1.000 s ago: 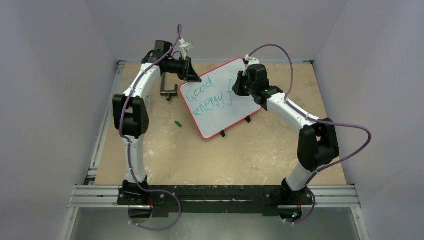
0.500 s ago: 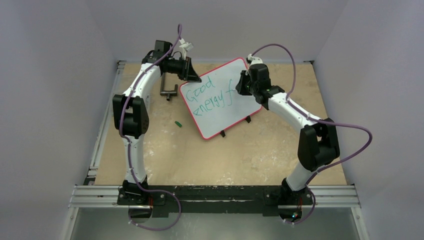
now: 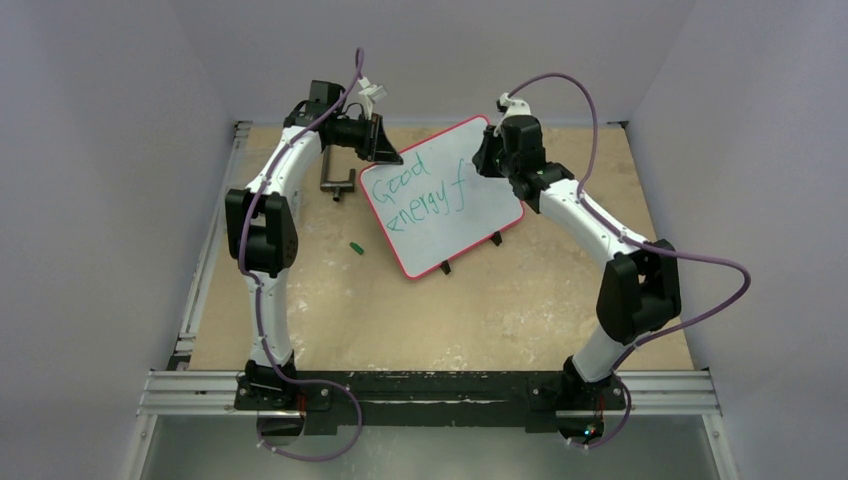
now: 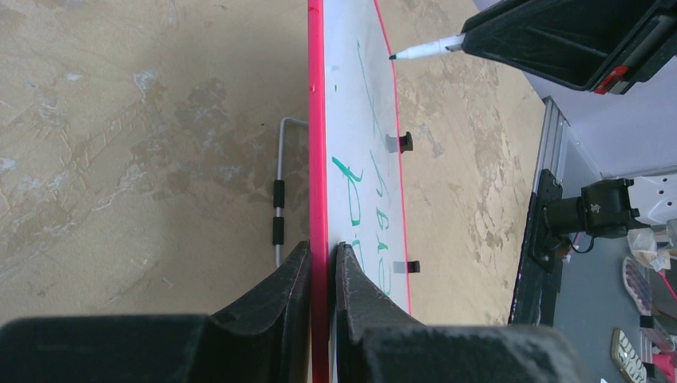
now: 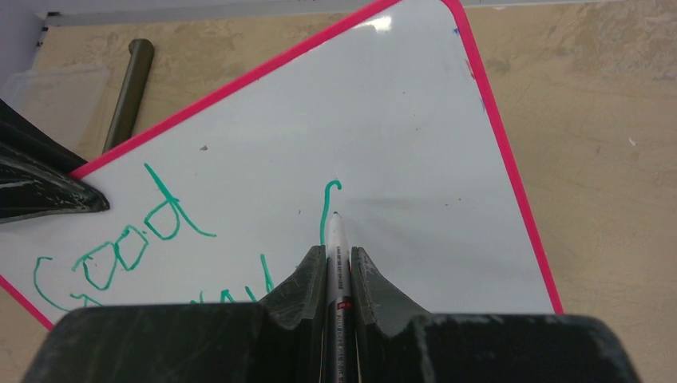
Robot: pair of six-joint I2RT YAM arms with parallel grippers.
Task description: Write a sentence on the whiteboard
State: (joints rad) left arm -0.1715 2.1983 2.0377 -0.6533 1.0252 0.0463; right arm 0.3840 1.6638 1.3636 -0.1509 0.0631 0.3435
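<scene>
At the near edge, the two arm bases are being carried by an aluminium rail (image 3: 430, 392) bolted along the counter (image 3: 420, 320), whose tan surface is being shown as worn and blotched with pale scuffs. A small green object (image 3: 354, 246) is lying on this bare surface, left of centre and apart from everything else. Past it, the whiteboard (image 3: 455, 235) is being propped at a tilt near the middle of the far half of the counter, turned corner-on, with its two black clip feet (image 3: 446, 268) resting on the surface. The sentence (image 3: 415, 195) is being displayed in green in two slanted lines, reading "Good energy f". The board's red top edge, near its left corner, is being pinched by the left gripper (image 4: 322, 251), its jaws pressed together on the frame. A marker (image 5: 336, 239) is being gripped tightly by the right gripper (image 5: 335, 255), the tip being held at the "f"; contact cannot be told. A metal bracket (image 3: 338, 183) is lying beyond the board's left corner. The scene is being enclosed by plain pale grey walls (image 3: 110, 150).
</scene>
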